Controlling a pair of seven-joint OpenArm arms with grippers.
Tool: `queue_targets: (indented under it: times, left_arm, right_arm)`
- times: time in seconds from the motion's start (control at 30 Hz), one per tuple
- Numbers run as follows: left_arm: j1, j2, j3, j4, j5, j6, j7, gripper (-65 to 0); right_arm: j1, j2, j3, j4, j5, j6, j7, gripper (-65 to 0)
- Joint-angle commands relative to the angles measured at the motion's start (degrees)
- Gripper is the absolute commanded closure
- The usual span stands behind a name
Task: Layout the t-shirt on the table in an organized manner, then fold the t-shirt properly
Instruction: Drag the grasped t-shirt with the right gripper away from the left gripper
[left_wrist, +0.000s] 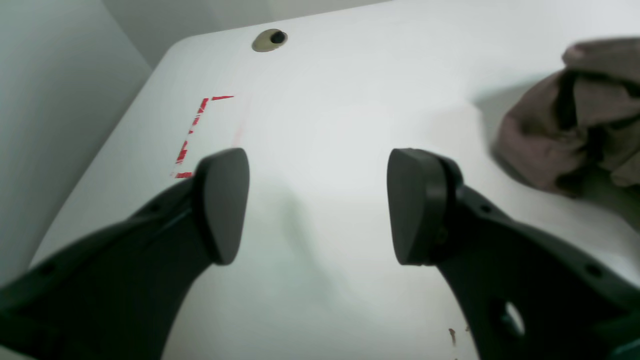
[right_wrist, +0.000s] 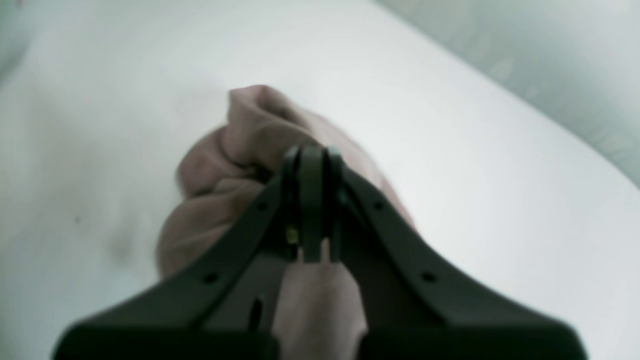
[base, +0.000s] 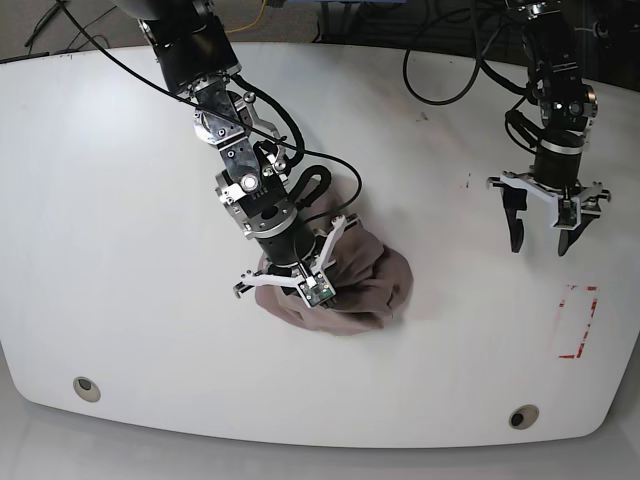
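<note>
The mauve-brown t-shirt lies bunched in a crumpled heap near the middle of the white table. My right gripper is lifting the heap's left side. In the right wrist view its fingertips are together with a fold of the t-shirt pinched between them, and fabric runs back between the fingers. My left gripper hovers over bare table far to the right, apart from the cloth. Its jaws stand part open with nothing between them. The t-shirt shows at that view's right edge.
A red tape rectangle mark lies near the table's right edge, also seen as the red tape mark. Round grommet holes sit near the front edge. Cables trail from both arms at the back.
</note>
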Motion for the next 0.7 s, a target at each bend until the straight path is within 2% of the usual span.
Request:
queue_targets:
  times: [0.0,0.1,0.27,0.37,0.53,0.67]
  left_arm:
    - [-0.4,-0.6,-0.2,1.0,-0.4,0.3,-1.7,-40.5]
    - [-0.4,-0.7,-0.2,1.0,-0.4,0.3,-1.7,-40.5]
    - [-0.4,-0.8,-0.1,1.0,-0.4,0.3,-1.7,-40.5]
    - [-0.4,-0.8,0.1,0.9,-0.4,0.3,-1.7,-40.5]
    - [-0.4,-0.9,1.6,0.9,-0.4,0.3,-1.7,-40.5]
    - [-0.4,-1.6,3.0,0.9,-0.4,0.3,-1.7,-40.5]
  right_arm:
    - [1.1,0.0,0.7,1.4,0.1,0.0,1.3,0.0]
    - [1.3,0.1,1.4,3.0,0.1,0.0,1.5,0.0]
    - [3.4,2.5,1.5,4.0,1.0,0.1,3.0,0.0]
    - [4.9,4.0,1.7,4.6,3.0,0.1,3.5,0.0]
    - [7.5,6.0,5.8,5.1,6.4,0.1,3.7,0.0]
    - [10.0,9.0,9.0,5.2,11.0,0.2,3.7,0.0]
